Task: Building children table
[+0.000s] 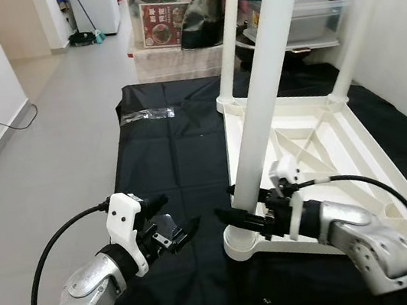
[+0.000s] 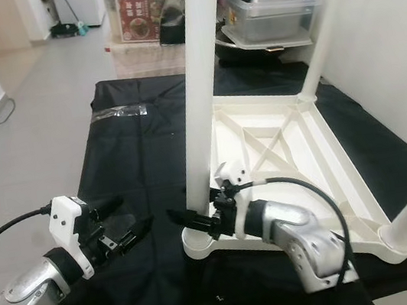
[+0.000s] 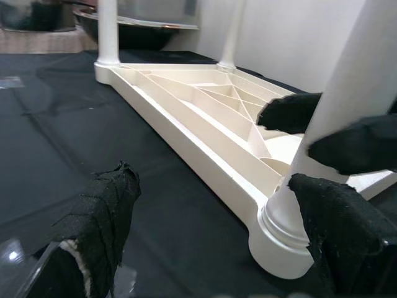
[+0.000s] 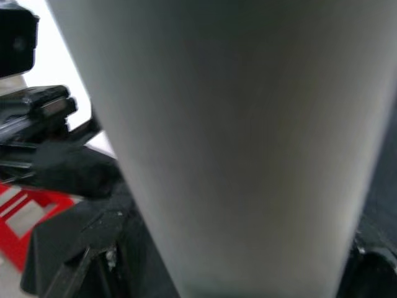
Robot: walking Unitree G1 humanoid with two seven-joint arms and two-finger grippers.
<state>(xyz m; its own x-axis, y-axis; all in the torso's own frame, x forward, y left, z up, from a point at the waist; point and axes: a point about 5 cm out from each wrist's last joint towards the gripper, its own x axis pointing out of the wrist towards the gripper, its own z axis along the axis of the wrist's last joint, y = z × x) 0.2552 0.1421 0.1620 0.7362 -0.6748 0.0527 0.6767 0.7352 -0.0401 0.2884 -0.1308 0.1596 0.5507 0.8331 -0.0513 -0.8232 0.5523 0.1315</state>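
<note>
Table (image 1: 342, 146), white plastic, lies upside down on the black cloth (image 1: 172, 150) before me, legs pointing up. My right gripper (image 1: 238, 216) has closed its fingers around the near leg (image 1: 262, 104) close to its socket. My left gripper (image 1: 176, 234) hangs open just above the cloth, beside that corner, holding nothing.

Open black cloth (image 1: 173, 157) left of upturned table (image 1: 327, 148), upright near leg (image 1: 260, 97) between right tool's fingers
</note>
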